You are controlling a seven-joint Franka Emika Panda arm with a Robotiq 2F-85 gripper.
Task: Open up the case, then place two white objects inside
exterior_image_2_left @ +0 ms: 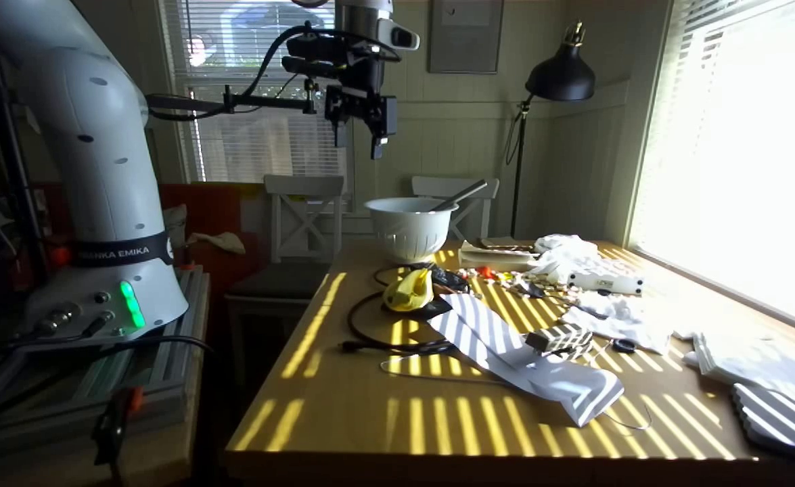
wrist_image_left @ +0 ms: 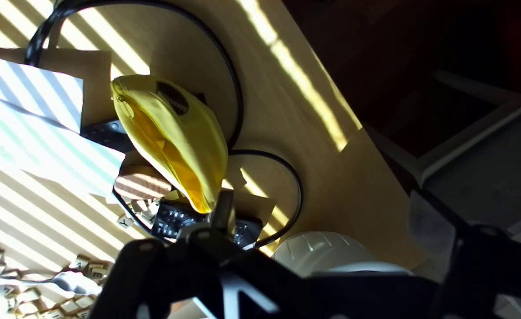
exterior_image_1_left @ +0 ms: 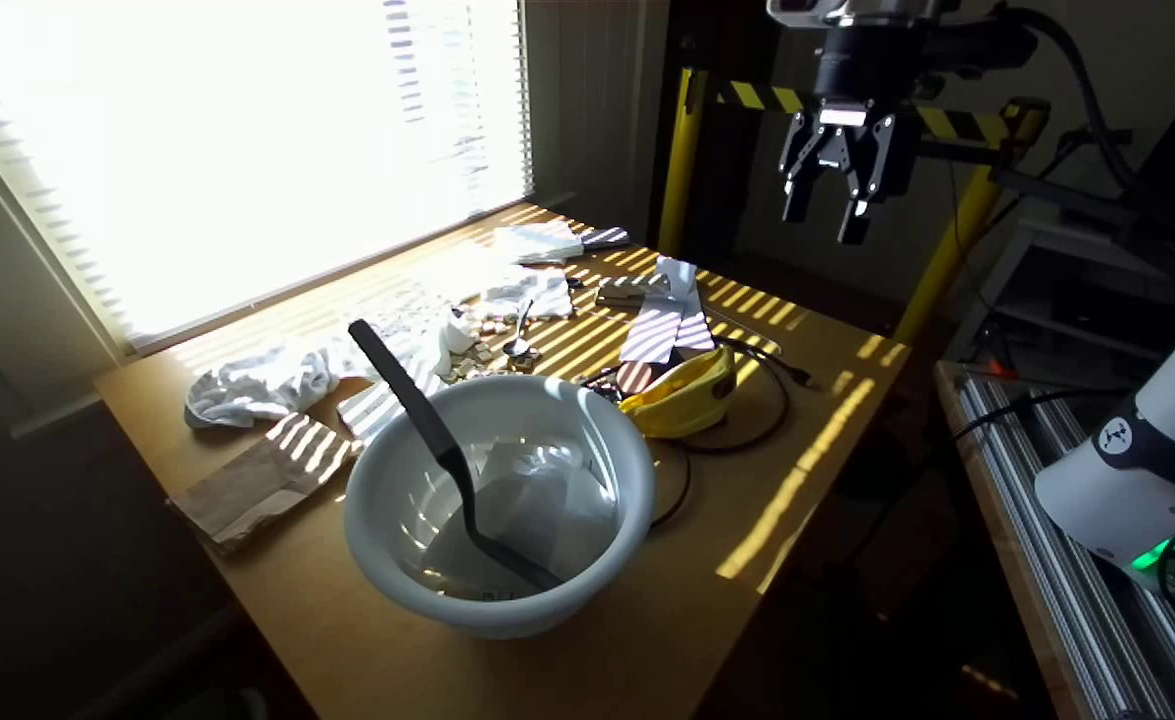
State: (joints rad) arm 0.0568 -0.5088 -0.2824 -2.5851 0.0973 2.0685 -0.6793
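Wrist view: cable (wrist_image_left: 240, 102) and bare tabletop (wrist_image_left: 331, 186) separate case (wrist_image_left: 189, 128) from edge (wrist_image_left: 378, 157).

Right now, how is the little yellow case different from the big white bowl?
The yellow case is much smaller than the white bowl.
The case is long and curved with narrow ends, while the bowl is round.
The case's mouth is a long slit, but the bowl's is a wide circle. 
A dark utensil leans out of the bowl; I see nothing sticking out of the case.
Both are open.
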